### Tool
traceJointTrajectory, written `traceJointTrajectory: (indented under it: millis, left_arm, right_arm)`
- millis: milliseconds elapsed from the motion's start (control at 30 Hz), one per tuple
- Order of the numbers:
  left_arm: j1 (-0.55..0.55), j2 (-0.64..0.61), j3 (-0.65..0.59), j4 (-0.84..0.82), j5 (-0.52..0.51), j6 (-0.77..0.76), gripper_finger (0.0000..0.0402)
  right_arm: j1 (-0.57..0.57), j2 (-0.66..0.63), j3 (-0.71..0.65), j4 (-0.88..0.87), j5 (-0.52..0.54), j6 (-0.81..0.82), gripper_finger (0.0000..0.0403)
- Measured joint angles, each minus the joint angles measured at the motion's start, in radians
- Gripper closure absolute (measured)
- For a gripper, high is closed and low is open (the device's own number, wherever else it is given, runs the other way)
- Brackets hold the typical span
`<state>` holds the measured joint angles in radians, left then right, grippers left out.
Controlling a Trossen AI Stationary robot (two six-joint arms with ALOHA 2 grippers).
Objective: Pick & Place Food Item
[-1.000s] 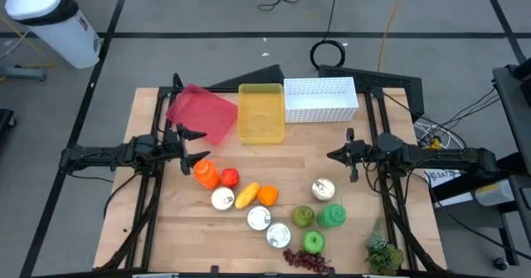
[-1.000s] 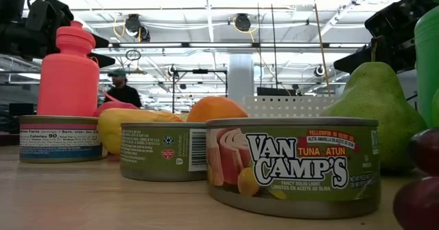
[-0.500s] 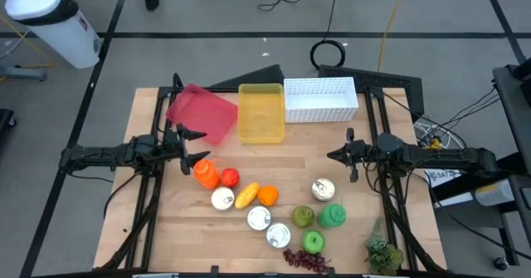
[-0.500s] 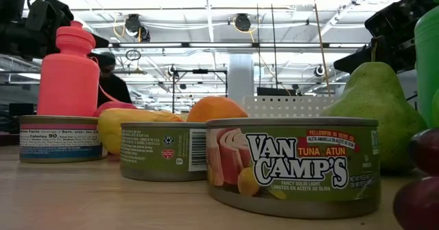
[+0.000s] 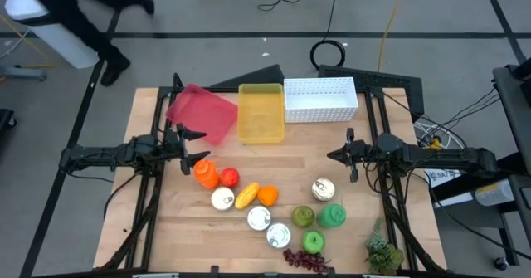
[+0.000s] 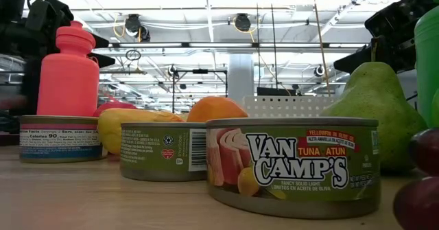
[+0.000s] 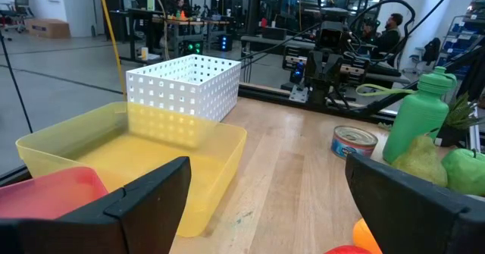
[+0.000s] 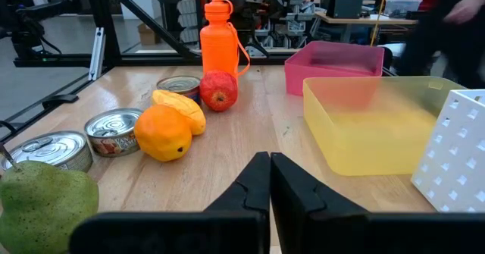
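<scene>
A person in dark clothing (image 5: 75, 8) now appears in the overhead view at the far left corner of the floor beyond the table, blurred, crossing in front of the white cylindrical bin (image 5: 58, 37) that stood fully visible a second ago. In the table-level view, the person seen earlier behind the coral-pink plastic bottle (image 6: 68, 72) is gone; only a dark blur (image 6: 31, 65) shows at the bottle's left edge.

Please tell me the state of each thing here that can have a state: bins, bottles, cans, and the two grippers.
Yellow bin: upright, empty.
Pink bin: upright, empty.
White basket: upright, empty.
Orange bottle: standing, cap on.
Green bottle: standing, cap on.
Tuna cans: sealed.
Left gripper: fingers open, holding nothing.
Right gripper: fingers shut, holding nothing.
</scene>
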<state>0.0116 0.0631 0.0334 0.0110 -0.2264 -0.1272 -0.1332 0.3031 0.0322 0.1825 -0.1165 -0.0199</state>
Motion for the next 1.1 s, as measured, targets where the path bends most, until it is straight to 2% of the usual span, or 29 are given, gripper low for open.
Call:
traceJointTrajectory:
  millis: [200,333,533,667,933,1033,1100]
  left_arm:
    - [0.0,0.0,0.0,0.0,0.0,0.0,0.0041]
    - [0.0,0.0,0.0,0.0,0.0,0.0,0.0041]
    - [0.0,0.0,0.0,0.0,0.0,0.0,0.0041]
    - [0.0,0.0,0.0,0.0,0.0,0.0,0.0041]
    - [0.0,0.0,0.0,0.0,0.0,0.0,0.0041]
    - [0.0,0.0,0.0,0.0,0.0,0.0,0.0041]
    - [0.0,0.0,0.0,0.0,0.0,0.0,0.0041]
  right_arm:
    - [0.0,0.001,0.0,0.048,0.01,-0.017,0.0403]
    - [0.004,0.001,0.0,0.14,0.004,0.157,0.0403]
    - [0.004,0.006,0.0,0.342,0.01,0.293,0.0403]
    - [0.004,0.006,0.0,0.434,0.008,0.3,0.0403]
    - [0.004,0.021,0.0,0.426,0.005,0.348,0.0403]
    - [0.004,0.032,0.0,0.432,0.003,0.276,0.0403]
    - [0.004,0.037,0.0,0.446,0.041,0.223,0.0403]
